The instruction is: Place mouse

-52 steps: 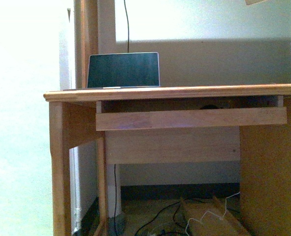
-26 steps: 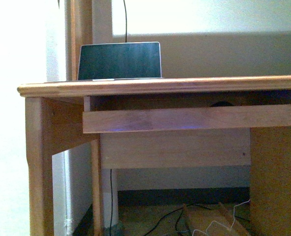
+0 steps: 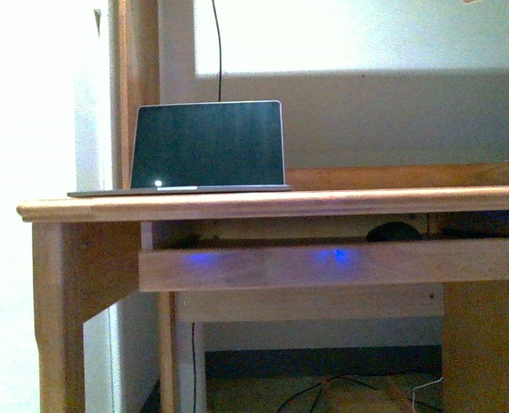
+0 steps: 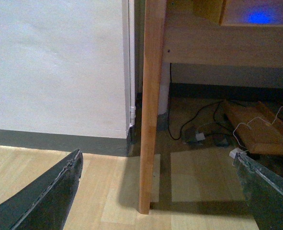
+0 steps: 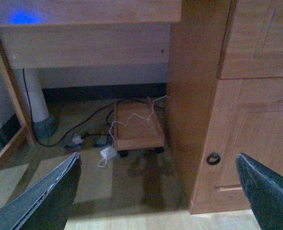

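You've got the mouse (image 3: 394, 231) tucked on the tray (image 3: 323, 267) under the counter (image 3: 237, 205), at four o'clock from the laptop (image 3: 207, 146), so the lip half hides it. Your left claw (image 4: 158, 160) and right claw (image 5: 158, 160) both gape wide, empty, aimed low toward the floor, with the mouse well above them, outside either wrist view

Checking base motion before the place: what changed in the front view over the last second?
The view closed in on the desk and rose: its top now sits lower in frame, and the laptop base shows. The mouse behind the tray front is plainer, and blue glows appeared on the tray front. No grasp or release is visible. Laptop and mouse kept their places.
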### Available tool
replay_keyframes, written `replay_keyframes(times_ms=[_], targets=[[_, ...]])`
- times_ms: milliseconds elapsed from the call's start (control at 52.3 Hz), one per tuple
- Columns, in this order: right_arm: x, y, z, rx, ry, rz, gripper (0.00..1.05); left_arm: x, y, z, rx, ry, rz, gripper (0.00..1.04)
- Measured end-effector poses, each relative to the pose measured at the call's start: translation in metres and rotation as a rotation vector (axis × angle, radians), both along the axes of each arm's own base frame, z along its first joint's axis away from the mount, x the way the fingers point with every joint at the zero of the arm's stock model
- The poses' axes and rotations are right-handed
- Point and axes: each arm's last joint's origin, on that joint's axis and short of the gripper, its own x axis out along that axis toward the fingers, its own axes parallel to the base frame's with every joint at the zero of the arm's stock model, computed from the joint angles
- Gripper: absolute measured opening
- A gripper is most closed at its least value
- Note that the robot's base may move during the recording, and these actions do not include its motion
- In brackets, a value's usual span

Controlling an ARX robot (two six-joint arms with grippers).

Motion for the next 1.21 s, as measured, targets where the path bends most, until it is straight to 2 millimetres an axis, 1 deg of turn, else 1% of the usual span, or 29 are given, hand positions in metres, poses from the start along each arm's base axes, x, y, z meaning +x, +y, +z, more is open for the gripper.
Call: replay_keyframes(times_ms=[536, 631, 689, 765, 823, 861, 880, 918, 938, 976, 1091, 1110, 1205], targets=[[0.0, 0.0, 0.0, 0.0, 0.0, 0.0, 0.97, 0.0, 0.0, 0.0, -0.003, 0.006, 0.005, 0.97], [0.0, 0.0, 0.0, 0.0, 0.0, -0.001, 0.97, 0.004, -0.003, 0.0, -0.098, 0.238, 0.035, 0.97], [0.0, 0.0, 0.0, 0.0, 0.0, 0.002, 0.97, 0.012, -0.005, -0.001, -0.105, 0.319, 0.01, 0.97], [0.0, 0.0, 0.0, 0.0, 0.0, 0.0, 0.97, 0.024, -0.008, 0.001, -0.083, 0.363, -0.031, 0.97], [0.0, 0.0, 0.0, 0.0, 0.0, 0.0, 0.97, 0.036, -0.012, 0.007, -0.022, 0.371, -0.065, 0.97], [0.0, 0.0, 0.0, 0.0, 0.0, 0.0, 0.97, 0.046, -0.017, 0.012, 0.05, 0.365, -0.108, 0.97], [0.0, 0.0, 0.0, 0.0, 0.0, 0.0, 0.97, 0.049, -0.018, 0.011, 0.062, 0.376, -0.116, 0.97], [0.0, 0.0, 0.0, 0.0, 0.0, 0.0, 0.97, 0.061, -0.022, 0.017, 0.162, 0.352, -0.163, 0.97], [0.0, 0.0, 0.0, 0.0, 0.0, 0.0, 0.97, 0.064, -0.024, 0.018, 0.175, 0.35, -0.171, 0.97], [0.0, 0.0, 0.0, 0.0, 0.0, 0.0, 0.97, 0.076, -0.028, 0.021, 0.292, 0.338, -0.205, 0.97], [0.0, 0.0, 0.0, 0.0, 0.0, 0.0, 0.97, 0.106, -0.037, 0.021, 0.548, 0.302, -0.277, 0.97], [0.0, 0.0, 0.0, 0.0, 0.0, 0.0, 0.97, 0.109, -0.038, 0.021, 0.575, 0.295, -0.287, 0.97], [0.0, 0.0, 0.0, 0.0, 0.0, 0.0, 0.97, 0.133, -0.046, 0.015, 0.821, 0.217, -0.338, 0.97]])
